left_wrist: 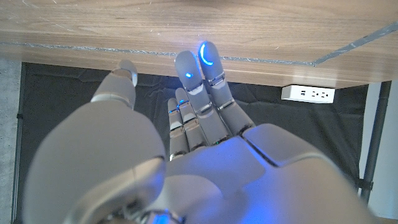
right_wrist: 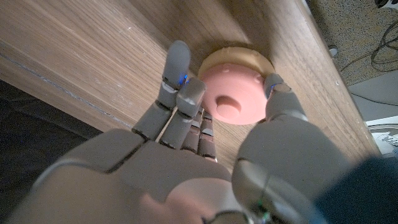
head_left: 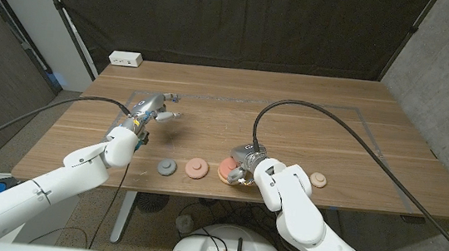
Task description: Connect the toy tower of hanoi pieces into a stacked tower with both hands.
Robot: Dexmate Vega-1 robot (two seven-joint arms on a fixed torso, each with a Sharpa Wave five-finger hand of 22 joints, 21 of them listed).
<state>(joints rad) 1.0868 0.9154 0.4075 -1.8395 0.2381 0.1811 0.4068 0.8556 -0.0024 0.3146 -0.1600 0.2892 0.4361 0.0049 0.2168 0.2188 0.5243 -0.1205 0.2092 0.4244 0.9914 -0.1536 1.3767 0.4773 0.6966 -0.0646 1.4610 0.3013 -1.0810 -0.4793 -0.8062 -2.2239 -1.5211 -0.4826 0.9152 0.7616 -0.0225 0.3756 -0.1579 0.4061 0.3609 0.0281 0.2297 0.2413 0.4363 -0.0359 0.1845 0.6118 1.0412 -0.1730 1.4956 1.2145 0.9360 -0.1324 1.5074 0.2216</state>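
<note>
Between the right hand's [right_wrist: 205, 124] thumb and fingers sits a pink disc [right_wrist: 233, 99] atop a tan one; open the hand, leave it there. Left hand [head_left: 155, 111] hovers open-fingered, holding nothing.

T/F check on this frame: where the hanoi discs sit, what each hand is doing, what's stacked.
1. The right hand grips a pink disc sitting on a tan disc. True.
2. The left hand holds the grey disc. False: it holds nothing, fingers apart, and the grey disc lies on the table apart from it.
3. A small pink disc lies by the table's near edge, on the robot's right. True.
4. All discs are stacked. False: the grey disc, a salmon disc and the small pink disc lie separate.
</note>
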